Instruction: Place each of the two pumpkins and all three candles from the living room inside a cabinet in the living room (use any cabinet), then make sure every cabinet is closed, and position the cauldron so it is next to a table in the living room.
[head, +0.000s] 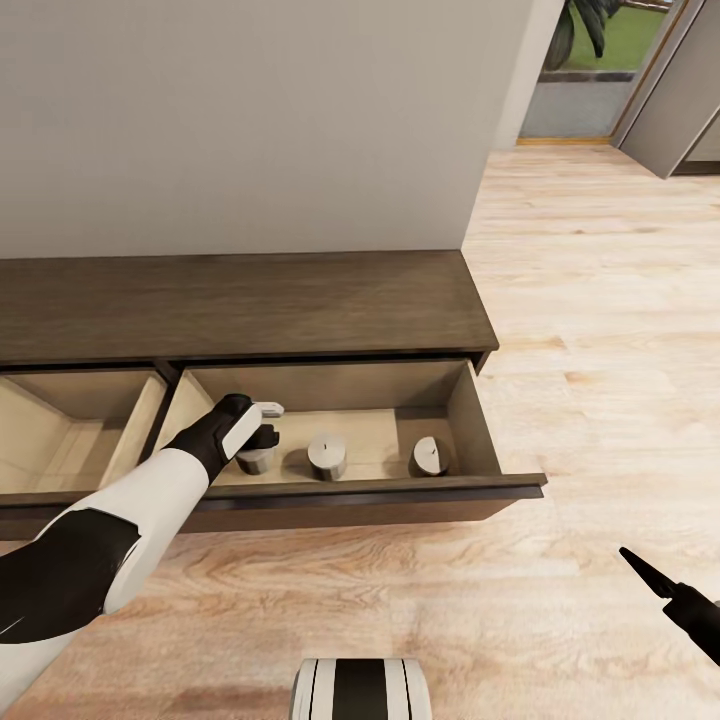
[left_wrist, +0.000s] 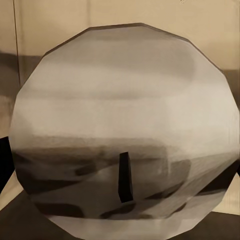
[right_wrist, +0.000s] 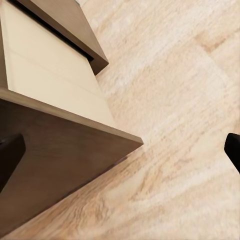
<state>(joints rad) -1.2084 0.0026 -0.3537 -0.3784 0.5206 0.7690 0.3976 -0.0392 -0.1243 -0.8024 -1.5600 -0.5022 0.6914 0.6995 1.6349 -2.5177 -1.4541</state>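
The open cabinet (head: 300, 330) drawer holds three candles (head: 327, 456), the left gripper (head: 262, 428) over the leftmost.

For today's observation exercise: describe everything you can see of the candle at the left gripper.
The candle is a short, stubby grey pillar standing upright on the pale floor of the open right drawer, leftmost of three. The left gripper is right over it, hiding most of it. The left wrist view shows its faceted round top, shaded grey-beige, with a short dark wick. Whether the fingers touch it cannot be told.

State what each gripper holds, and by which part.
Left gripper sits over the leftmost candle in the open drawer; a grip cannot be confirmed. Right gripper holds nothing.
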